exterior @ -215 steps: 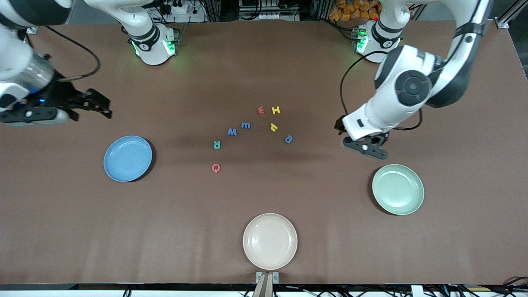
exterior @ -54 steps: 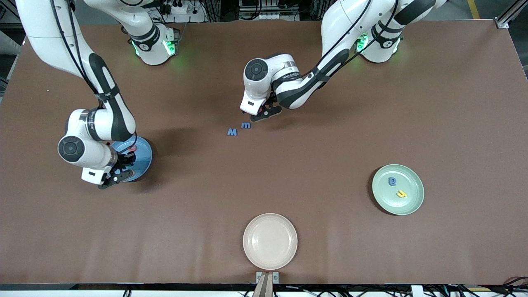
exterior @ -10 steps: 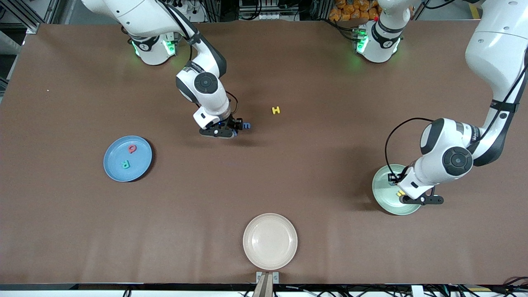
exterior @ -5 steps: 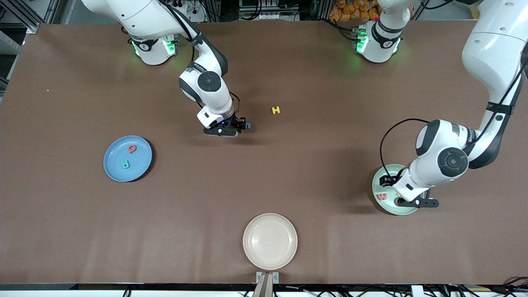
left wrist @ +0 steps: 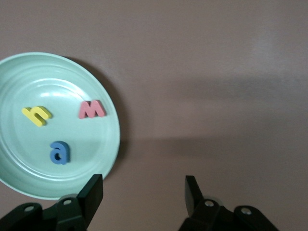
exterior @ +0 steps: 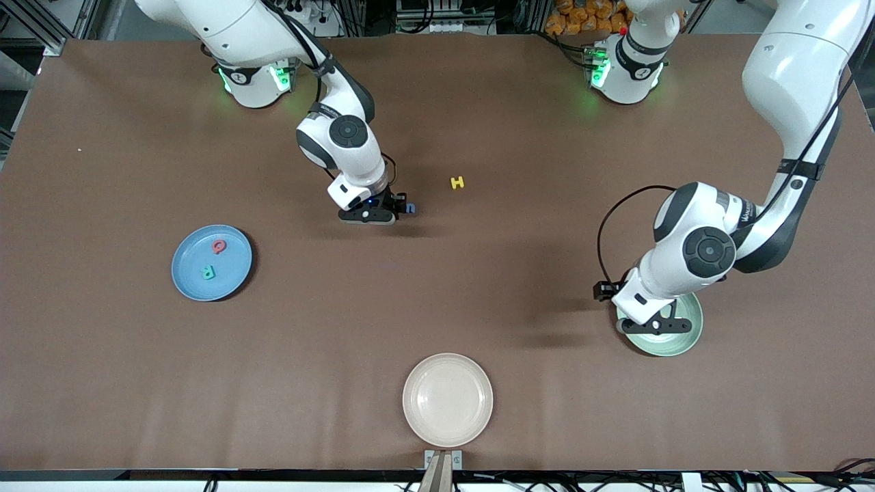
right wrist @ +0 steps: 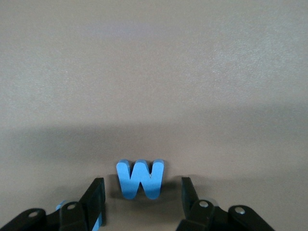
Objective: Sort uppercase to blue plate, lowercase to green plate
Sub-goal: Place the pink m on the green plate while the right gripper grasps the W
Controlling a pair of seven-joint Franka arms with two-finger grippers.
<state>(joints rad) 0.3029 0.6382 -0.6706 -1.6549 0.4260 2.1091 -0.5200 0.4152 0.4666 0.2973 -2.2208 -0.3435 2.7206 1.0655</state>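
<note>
Left gripper point(left wrist: 143, 195) off green plate point(left wrist: 14, 183); red w point(left wrist: 92, 109) dropped in.

Evenly bright from overhead; soft arm shadows across the matte brown table point(exterior: 478, 307). Faint glare on the round pale mint-green plastic plate point(left wrist: 29, 82). Sharp focus throughout, no edge distortion.

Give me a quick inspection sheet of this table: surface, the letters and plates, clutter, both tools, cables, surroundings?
Surface: brown table.
Job's things: blue plate holds red Q and green R; green plate holds red w, blue a, yellow hooked letter; yellow H loose mid-table.
Clutter: cream plate, nothing in it.
Grippers: right tool open around blue W; left tool open, over the green plate's edge.
Cables: black cable on left arm.
Surroundings: racks and orange items beyond the far edge, cables along the near edge.
</note>
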